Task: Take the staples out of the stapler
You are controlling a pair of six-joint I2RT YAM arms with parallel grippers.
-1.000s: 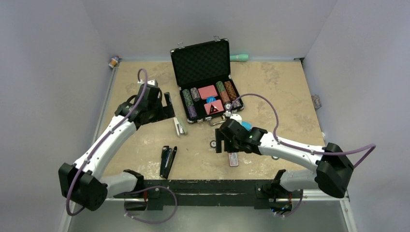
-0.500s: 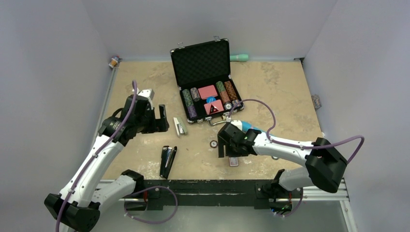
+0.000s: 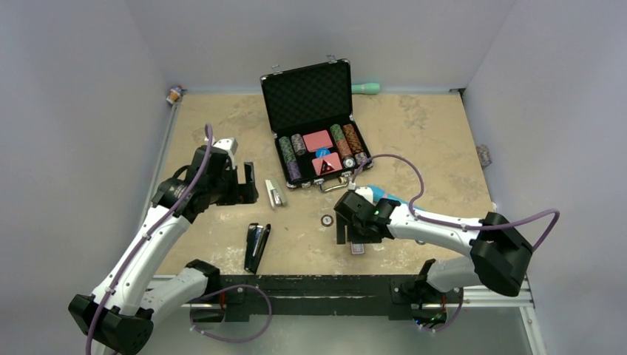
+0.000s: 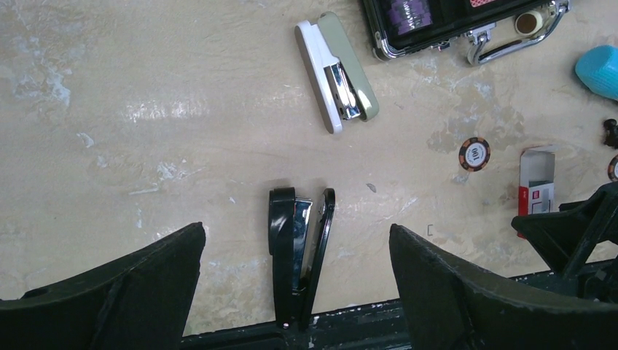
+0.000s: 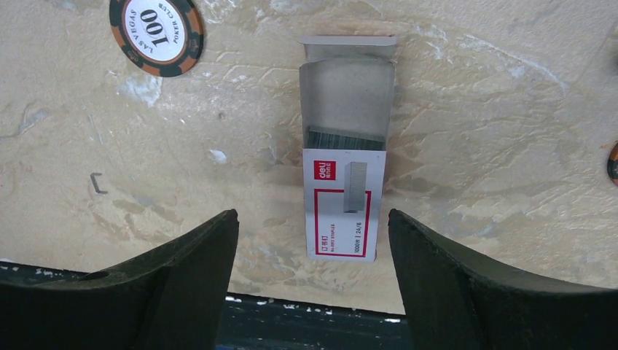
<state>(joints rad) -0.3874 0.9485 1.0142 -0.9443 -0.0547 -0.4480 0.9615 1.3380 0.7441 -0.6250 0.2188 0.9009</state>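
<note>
The black stapler (image 3: pixel 256 248) lies near the table's front edge, left of centre. In the left wrist view it (image 4: pixel 299 255) is splayed open in a narrow V, with its silvery rail (image 4: pixel 302 233) showing. My left gripper (image 3: pixel 248 183) is open and empty, high above the table and behind the stapler; the stapler shows between its fingers (image 4: pixel 295 232). My right gripper (image 3: pixel 344 228) is open and empty, hovering over a small red-and-white staple box (image 5: pixel 342 197), which lies open with staples inside.
A white-and-green stapler (image 3: pixel 275 194) lies behind the black one. An open black poker chip case (image 3: pixel 314 126) stands at the centre back. A loose chip (image 3: pixel 326 220), a blue object (image 3: pixel 377 192) and a stray staple (image 5: pixel 97 184) lie nearby.
My left arm has drawn back toward the near left and away from the white stapler. My right gripper has shifted slightly nearer, over the staple box. The staplers have not moved.
</note>
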